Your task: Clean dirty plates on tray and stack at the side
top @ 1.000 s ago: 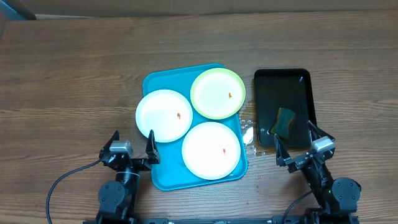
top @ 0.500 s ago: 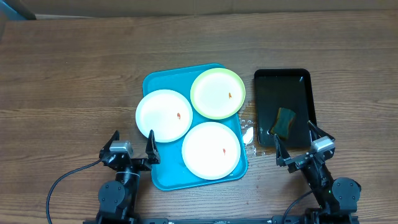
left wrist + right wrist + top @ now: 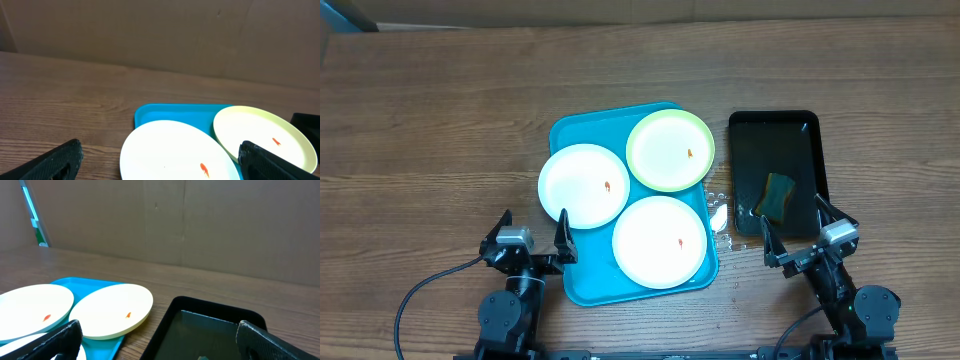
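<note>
Three plates lie on the turquoise tray [image 3: 578, 281]: a white plate [image 3: 584, 186] at the left, a lime-green plate [image 3: 670, 150] at the back right, a second white plate [image 3: 660, 241] at the front. Each carries a small orange-red speck. My left gripper [image 3: 532, 236] stands open at the tray's front left corner, its fingers [image 3: 55, 162] wide apart with the left white plate [image 3: 170, 150] ahead of them. My right gripper [image 3: 802, 232] is open in front of the black tray, holding nothing. Its wrist view shows the green plate [image 3: 112, 307] and the black tray [image 3: 210, 330].
A black tray [image 3: 809, 127] right of the turquoise one holds a green-and-yellow sponge [image 3: 778, 195]. A few water drops [image 3: 719, 213] lie between the trays. Bare wooden table [image 3: 430, 130] stretches to the left and back. A cable [image 3: 420, 295] runs by the left arm's base.
</note>
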